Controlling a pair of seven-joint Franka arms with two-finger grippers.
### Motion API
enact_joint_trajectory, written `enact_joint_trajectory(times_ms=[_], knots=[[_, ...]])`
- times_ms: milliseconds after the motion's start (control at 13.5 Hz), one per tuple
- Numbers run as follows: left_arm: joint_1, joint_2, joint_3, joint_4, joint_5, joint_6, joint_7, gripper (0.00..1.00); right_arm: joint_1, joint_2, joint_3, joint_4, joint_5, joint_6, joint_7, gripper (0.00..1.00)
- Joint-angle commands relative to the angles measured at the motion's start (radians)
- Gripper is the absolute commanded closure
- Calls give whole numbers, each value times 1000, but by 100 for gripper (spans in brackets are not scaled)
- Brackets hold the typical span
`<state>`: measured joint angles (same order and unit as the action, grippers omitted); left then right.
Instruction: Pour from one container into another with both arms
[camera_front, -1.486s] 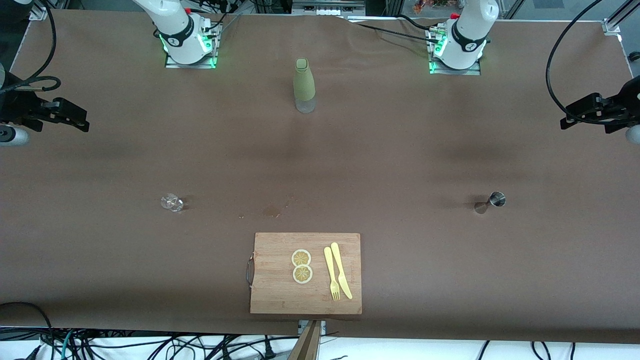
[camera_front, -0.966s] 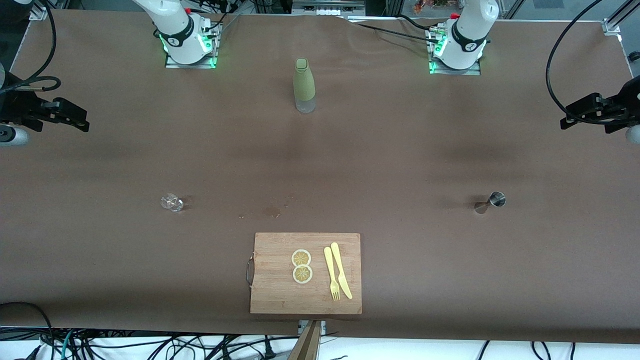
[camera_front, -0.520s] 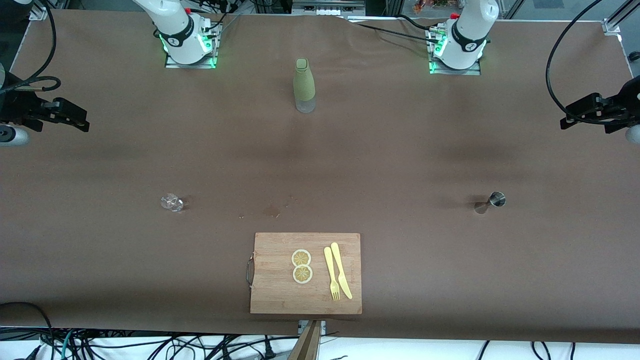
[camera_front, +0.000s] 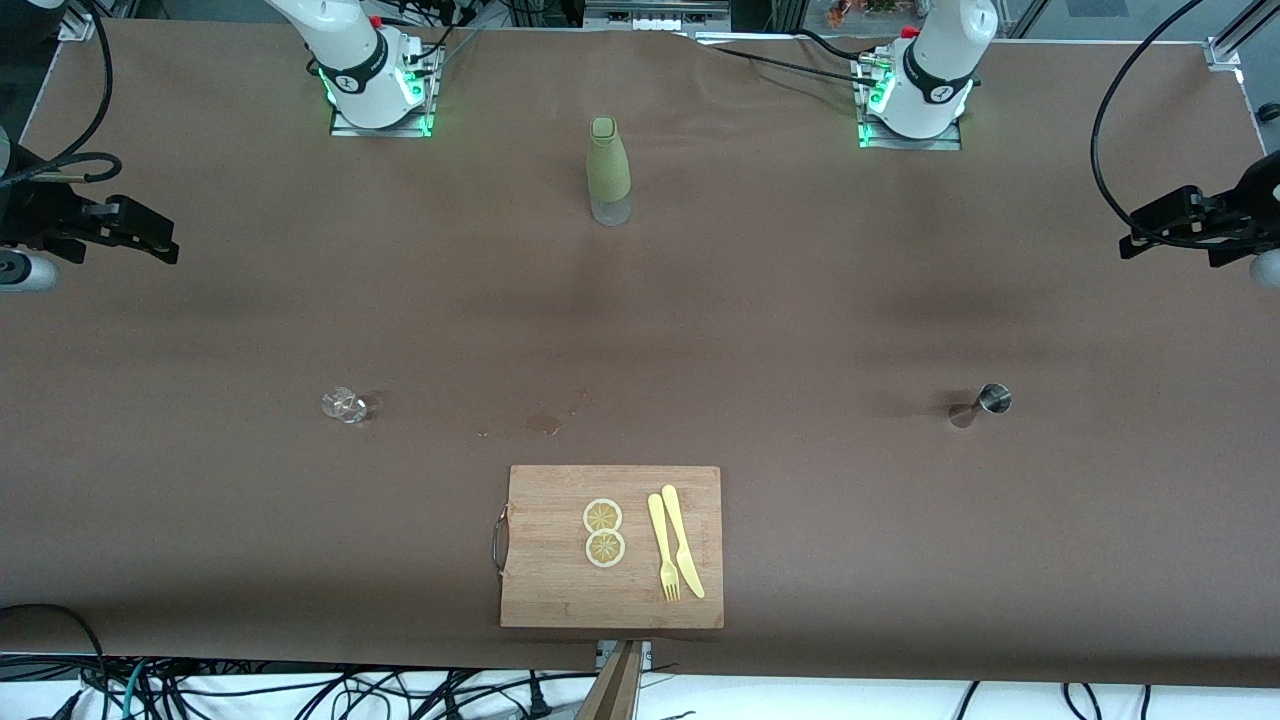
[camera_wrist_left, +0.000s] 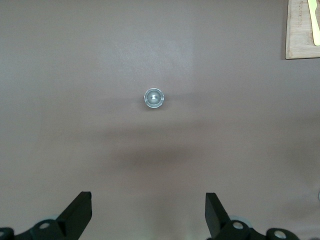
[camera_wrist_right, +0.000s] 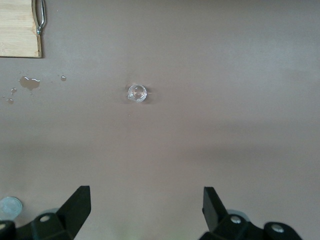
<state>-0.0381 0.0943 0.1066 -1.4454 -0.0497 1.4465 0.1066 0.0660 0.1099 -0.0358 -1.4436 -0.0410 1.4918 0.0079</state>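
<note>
A small steel jigger (camera_front: 985, 402) stands on the brown table toward the left arm's end. In the left wrist view the jigger (camera_wrist_left: 154, 98) lies far below my left gripper (camera_wrist_left: 148, 215), which hangs high over the table, open and empty. A small clear glass (camera_front: 343, 404) stands toward the right arm's end. My right gripper (camera_wrist_right: 145, 212) is also high and open, with the glass (camera_wrist_right: 137, 93) far below it. A green bottle (camera_front: 608, 170) with a clear base stands upright between the two arm bases. Both arms wait.
A wooden cutting board (camera_front: 550, 590) lies near the table's front edge, with two lemon slices (camera_front: 603, 532) and a yellow fork and knife (camera_front: 675, 545) on it. A small wet stain (camera_front: 543, 424) marks the table just past the board. Cables hang along the front edge.
</note>
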Motion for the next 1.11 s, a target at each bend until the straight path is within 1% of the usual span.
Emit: enact_joint_trajectory(times_ms=[0, 372, 446, 594, 669, 892, 966, 1040], knots=[[0, -18, -5, -18, 25, 3, 1, 0, -9, -10, 5, -12, 7, 10, 15, 0], [4, -4, -4, -18, 76, 6, 4, 0, -9, -10, 5, -12, 7, 10, 14, 0], [7, 4, -4, -18, 94, 8, 28, 0, -9, -10, 5, -12, 7, 10, 14, 0], [20, 24, -1, -18, 106, 34, 158, 0, -9, -10, 2, -12, 7, 8, 12, 0], [26, 25, 1, -18, 106, 43, 189, 0, -9, -10, -1, -12, 7, 8, 14, 0], [36, 28, 5, -17, 96, 43, 203, 0, -9, -10, -3, -12, 7, 10, 14, 0], [68, 38, 8, -17, 84, 45, 267, 0, -9, -10, -3, -12, 7, 8, 14, 0], [79, 53, 11, -17, 61, 52, 365, 0, -9, -10, -4, -12, 6, 7, 14, 0]])
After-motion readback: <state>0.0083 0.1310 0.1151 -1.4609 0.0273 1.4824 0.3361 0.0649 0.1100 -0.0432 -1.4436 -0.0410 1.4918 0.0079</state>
